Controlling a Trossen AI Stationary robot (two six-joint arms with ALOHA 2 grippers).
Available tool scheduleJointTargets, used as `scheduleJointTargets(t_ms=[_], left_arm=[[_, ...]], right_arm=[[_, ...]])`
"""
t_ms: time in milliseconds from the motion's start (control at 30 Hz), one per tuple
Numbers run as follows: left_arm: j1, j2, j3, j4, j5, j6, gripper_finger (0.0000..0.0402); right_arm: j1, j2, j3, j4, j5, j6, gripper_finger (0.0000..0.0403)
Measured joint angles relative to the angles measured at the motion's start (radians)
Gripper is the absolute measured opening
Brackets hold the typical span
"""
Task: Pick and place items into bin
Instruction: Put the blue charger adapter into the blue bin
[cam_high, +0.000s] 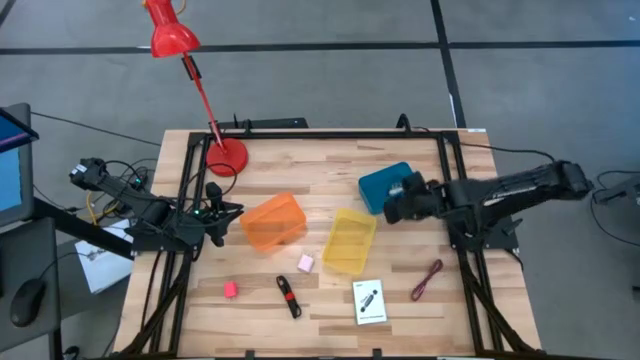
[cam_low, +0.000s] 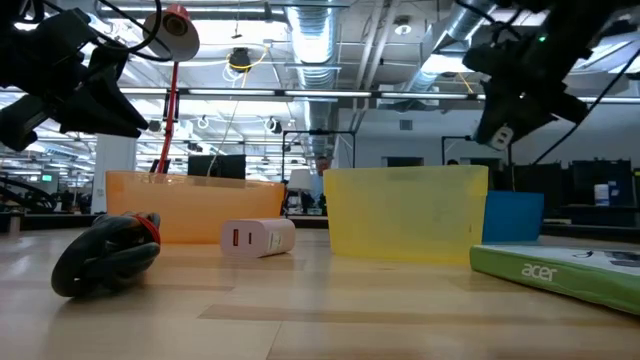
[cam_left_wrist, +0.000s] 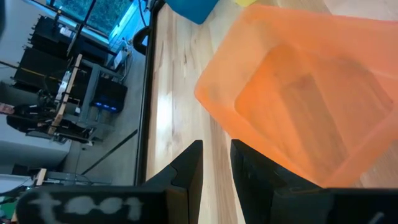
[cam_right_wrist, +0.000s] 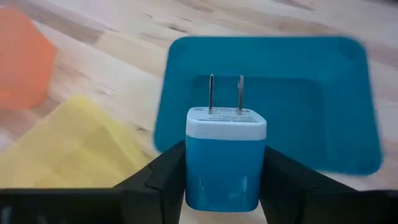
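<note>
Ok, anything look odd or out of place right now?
Nothing spilled or damaged. The right hand holds a blue plug cube over the blue bin. The orange bin sits askew on the table.

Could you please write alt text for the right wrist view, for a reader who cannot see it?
The right gripper holds a blue plug adapter with a white top and two metal prongs, poised over the open blue bin. The wooden table lies beneath, with parts of a yellow bin and an orange bin nearby.
</note>
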Motion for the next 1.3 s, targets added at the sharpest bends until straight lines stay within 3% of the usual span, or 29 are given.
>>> scheduleJointTargets(t_ms=[267,433,600,700,833,1000,1167,1300], left_arm=[[0.000,0.000,0.000,0.035,0.070,0.005,0.0073],[0.000,0.005,0.000,0.223,0.155,0.034,0.0073],[0.000,0.016,0.000,0.624,0.155,0.179,0.0073],[0.000,0.024,0.000,0.889,0.115,0.136,0.0073],[0.000,0.024,0.000,1.114,0.055,0.060,0.0073],[0.000,0.024,0.000,1.211,0.026,0.073,0.0073],[0.000,0.024,0.000,1.177,0.013,0.118,0.0073],[0.000,0.024,0.000,1.162,0.012,0.168,0.0073]], right_arm=[[-0.325,0.022,0.000,0.039,-0.230,-0.285,0.0139],[-0.443,0.114,0.000,0.037,-0.322,-0.361,0.0161],[-0.480,0.198,0.000,0.044,-0.360,-0.373,0.0139],[-0.480,0.243,0.000,0.057,-0.388,-0.375,0.0138],[-0.485,0.314,0.000,0.079,-0.393,-0.380,0.0153],[-0.498,0.421,0.000,0.091,-0.396,-0.409,0.0167],[-0.510,0.488,0.008,0.144,-0.392,-0.412,0.0140],[-0.513,0.504,0.028,0.150,-0.389,-0.456,0.0153]])
